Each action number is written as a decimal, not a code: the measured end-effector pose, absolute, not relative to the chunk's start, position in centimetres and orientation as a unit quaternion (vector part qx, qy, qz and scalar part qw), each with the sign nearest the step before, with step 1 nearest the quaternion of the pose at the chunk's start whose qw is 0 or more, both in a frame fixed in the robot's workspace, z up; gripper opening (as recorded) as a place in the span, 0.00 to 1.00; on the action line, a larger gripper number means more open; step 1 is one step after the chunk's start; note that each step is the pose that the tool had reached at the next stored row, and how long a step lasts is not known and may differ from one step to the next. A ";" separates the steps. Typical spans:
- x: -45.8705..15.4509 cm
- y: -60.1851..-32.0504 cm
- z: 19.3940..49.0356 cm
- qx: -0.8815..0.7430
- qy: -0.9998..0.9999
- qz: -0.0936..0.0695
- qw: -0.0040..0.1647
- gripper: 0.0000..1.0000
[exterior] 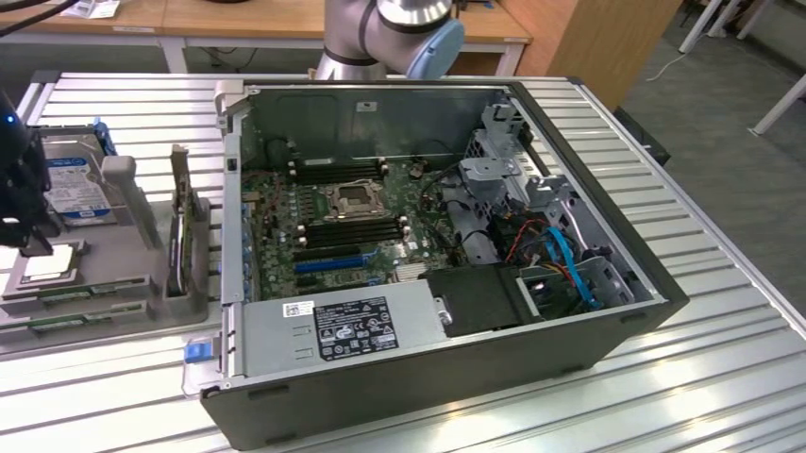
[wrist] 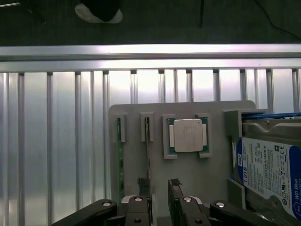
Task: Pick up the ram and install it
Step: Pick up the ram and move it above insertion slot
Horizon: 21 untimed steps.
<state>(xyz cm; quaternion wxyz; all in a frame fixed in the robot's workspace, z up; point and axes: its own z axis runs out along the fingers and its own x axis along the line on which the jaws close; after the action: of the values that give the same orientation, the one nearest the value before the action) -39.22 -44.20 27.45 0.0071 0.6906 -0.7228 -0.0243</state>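
Two rams stand on edge in slots of the grey holder [wrist: 218, 188]: one green ram [wrist: 120, 160] and a second ram [wrist: 146, 141] beside it. In the exterior view they are thin green strips [exterior: 78, 291] at the near end of the holder [exterior: 126, 245], at that view's left. My gripper [wrist: 160, 193] hovers above the holder, open, with nothing between its fingers. One finger [wrist: 143, 200] lies over the near end of the second ram. The dark gripper [exterior: 32, 241] hangs at the exterior view's far left, above the CPU.
A CPU [wrist: 188, 135] sits in the holder beside the rams, and a blue-labelled hard drive [wrist: 268, 165] beyond it. The open computer case [exterior: 592, 340] fills the table's middle; its motherboard's black slots [exterior: 353, 231] flank the CPU socket [exterior: 349, 199]. The ribbed metal table [exterior: 705, 396] surrounds everything.
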 end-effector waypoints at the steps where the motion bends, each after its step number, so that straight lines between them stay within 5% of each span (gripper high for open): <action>1: -39.2 -44.4 27.5 0.691 -0.723 -0.024 0.007 0.29; 21: -39.2 -47.7 27.5 0.691 -0.723 -0.025 0.007 0.29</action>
<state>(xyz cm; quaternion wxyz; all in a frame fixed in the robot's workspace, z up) -39.22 -47.68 27.46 0.0066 0.6906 -0.7228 -0.0249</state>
